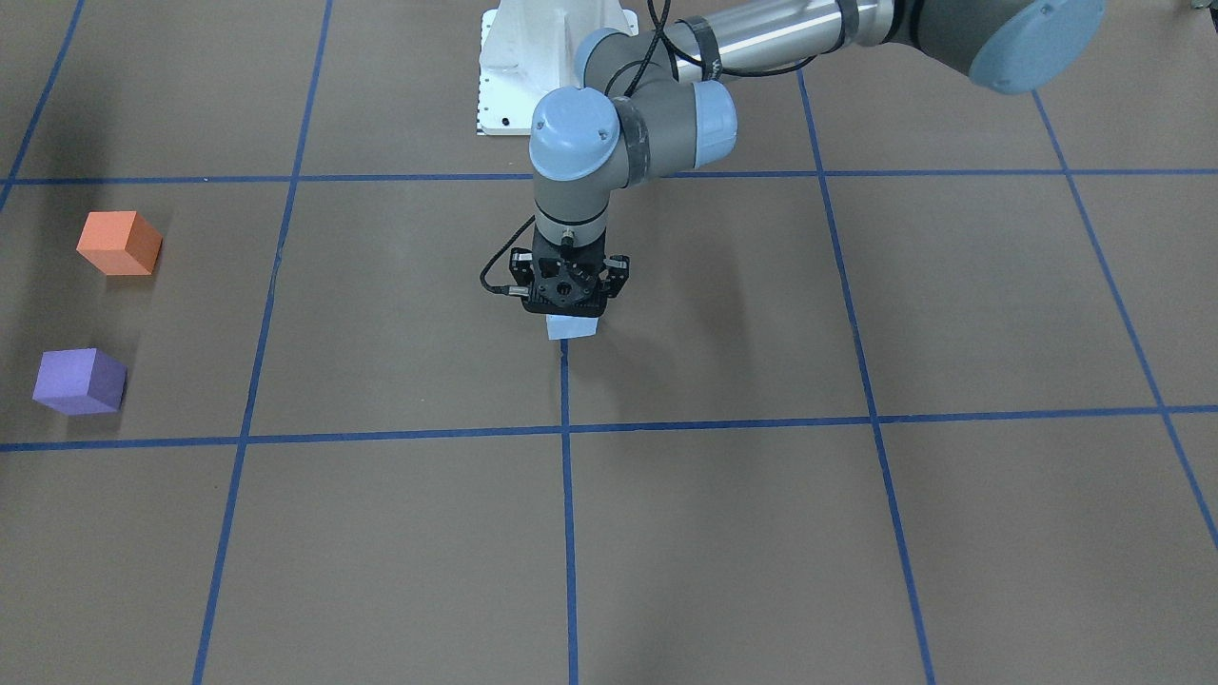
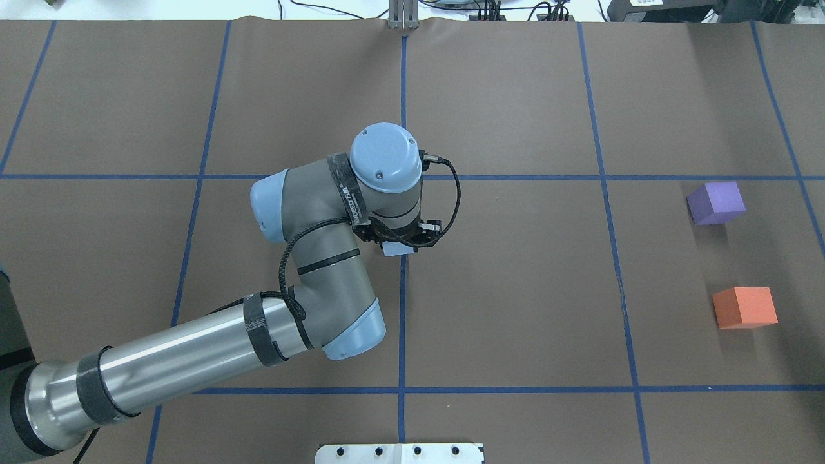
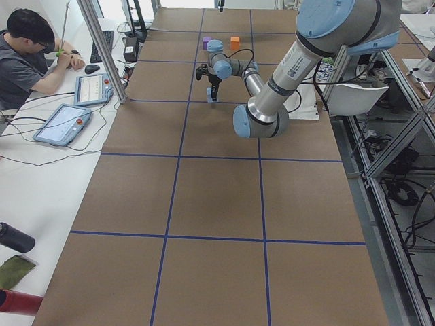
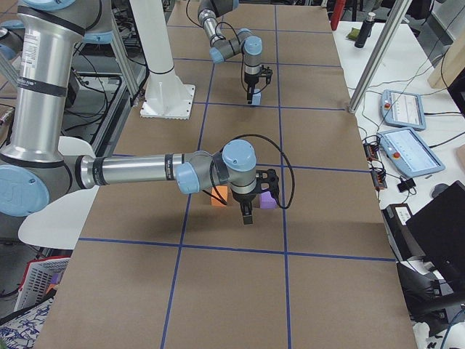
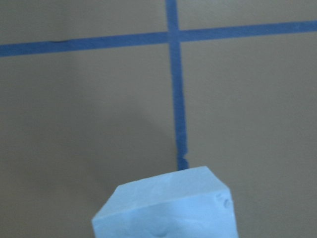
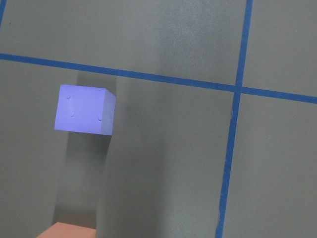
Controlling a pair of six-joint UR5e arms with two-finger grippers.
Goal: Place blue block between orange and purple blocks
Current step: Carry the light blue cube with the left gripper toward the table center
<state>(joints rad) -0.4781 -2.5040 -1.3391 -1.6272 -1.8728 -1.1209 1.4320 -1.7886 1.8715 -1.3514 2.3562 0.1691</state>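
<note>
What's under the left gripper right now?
The blue block, between the opening jaws of the left gripper. Below it are brown table paper and a blue tape line. The block's underside and the tape directly beneath it are hidden.

Blocks: three – one blue block (image 1: 572, 328), one orange block (image 1: 119, 243), one purple block (image 1: 80, 381). Robot arms: two – left arm (image 2: 193, 354), right arm (image 4: 138, 171). Grippers: two – left gripper (image 1: 570, 306), right gripper (image 4: 248, 213). Tablets (image 4: 402, 109): two, at right in right-side view. Person (image 3: 27, 58): one, seated far left in left-side view. White base plate (image 1: 504, 86): one.
</note>
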